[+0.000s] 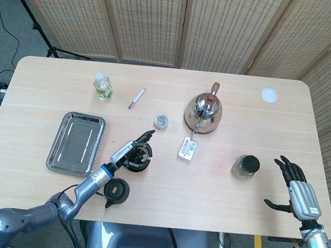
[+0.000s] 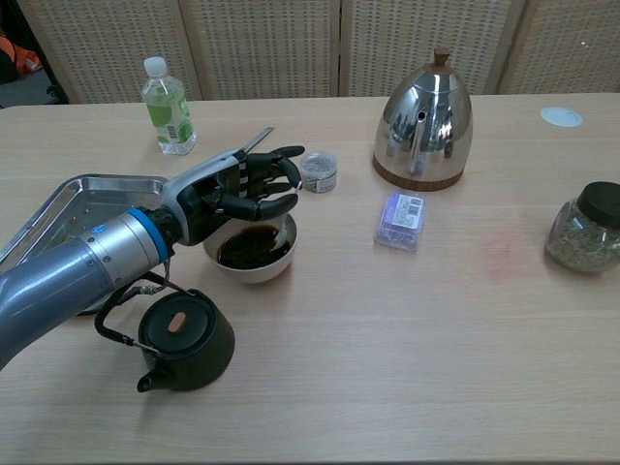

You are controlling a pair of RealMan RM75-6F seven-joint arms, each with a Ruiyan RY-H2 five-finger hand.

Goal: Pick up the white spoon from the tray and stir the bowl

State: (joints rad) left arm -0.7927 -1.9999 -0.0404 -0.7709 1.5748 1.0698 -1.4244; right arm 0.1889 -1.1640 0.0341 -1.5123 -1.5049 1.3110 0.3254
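Observation:
A white bowl of dark liquid stands right of the steel tray, which lies bare. My left hand hovers over the bowl's far rim with its fingers curled around the white spoon. Only the spoon's lower end shows under the fingers, dipping into the bowl. From the head view the same left hand covers part of the bowl. My right hand rests far off at the table's front right, fingers spread and holding nothing.
A black teapot sits just in front of the bowl, under my left forearm. Behind it are a small tin, a green bottle and a pen. A steel kettle, purple packet and jar stand to the right.

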